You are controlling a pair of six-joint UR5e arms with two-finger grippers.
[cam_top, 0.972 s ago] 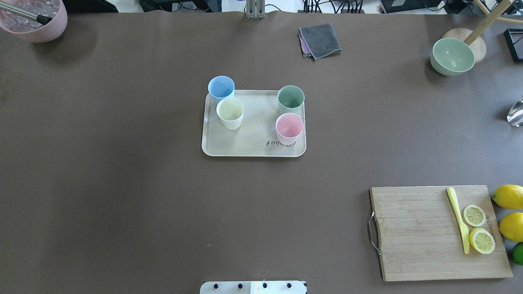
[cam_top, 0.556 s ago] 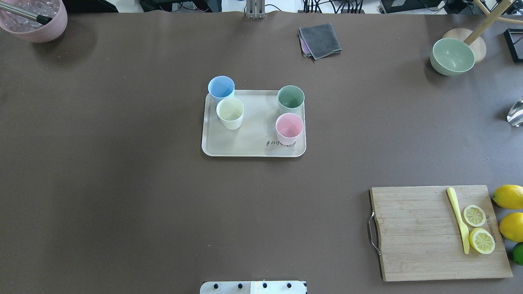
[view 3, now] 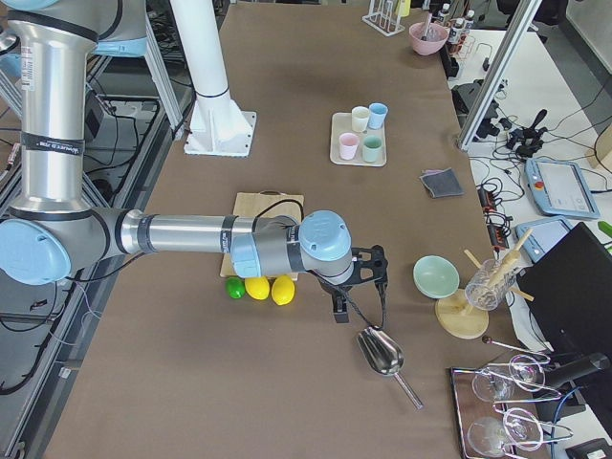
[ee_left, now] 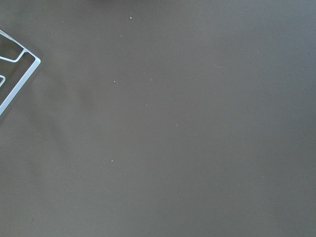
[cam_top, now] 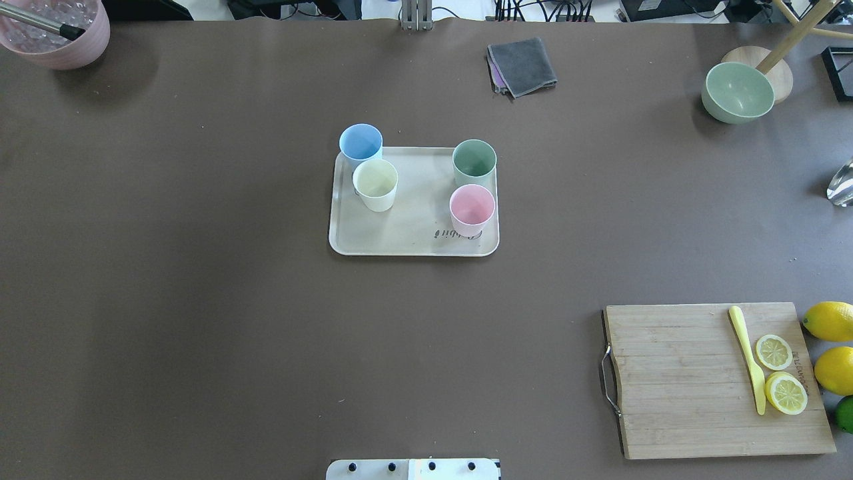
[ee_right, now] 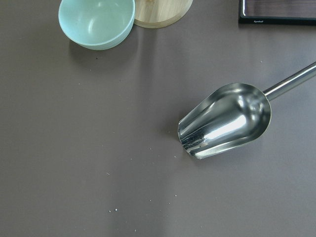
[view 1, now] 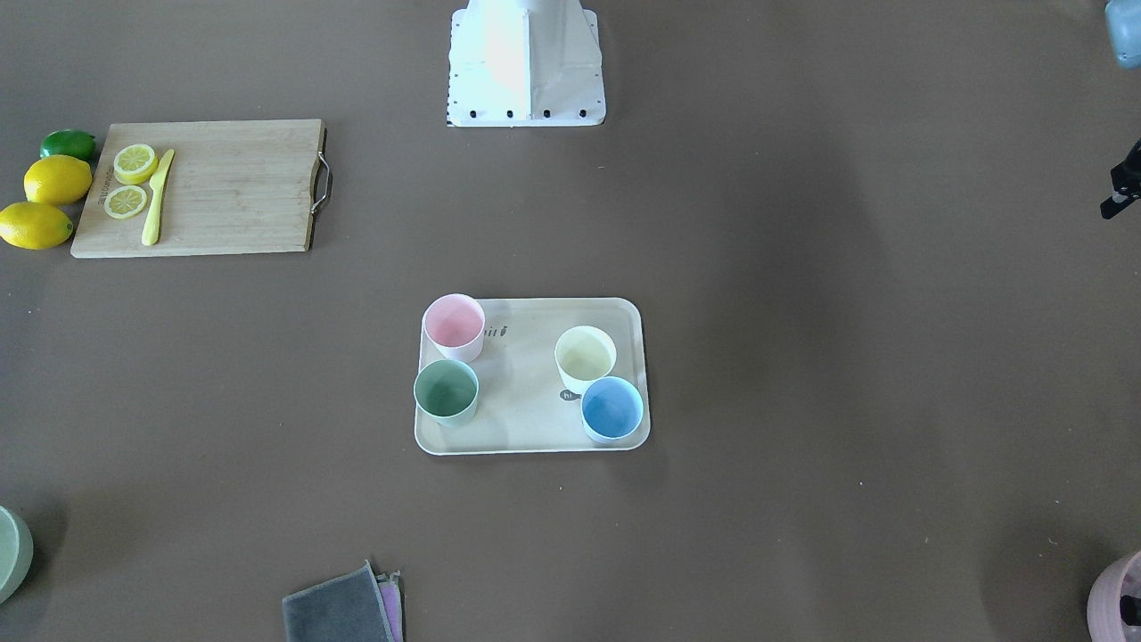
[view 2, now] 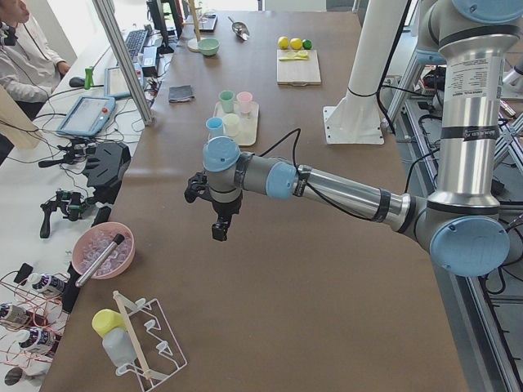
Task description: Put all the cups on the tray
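The cream-beige tray (cam_top: 413, 223) lies at the table's middle. All four cups stand upright on it: the light blue cup (cam_top: 360, 143) at its far left corner, the cream-yellow cup (cam_top: 375, 183) just in front of it, the sage green cup (cam_top: 474, 161) and the pink cup (cam_top: 472, 207) along the right side. The left gripper (view 2: 219, 224) hangs over bare table far to the left of the tray. The right gripper (view 3: 342, 304) hangs far to the right, near the lemons. I cannot tell whether either is open or shut. Neither holds a cup.
A wooden cutting board (cam_top: 680, 387) with lemon slices and a yellow knife lies at the front right, whole lemons (cam_top: 830, 320) beside it. A green bowl (cam_top: 738, 93), a grey cloth (cam_top: 523, 65), a pink container (cam_top: 60, 40) and a metal scoop (ee_right: 224, 121) lie around the edges.
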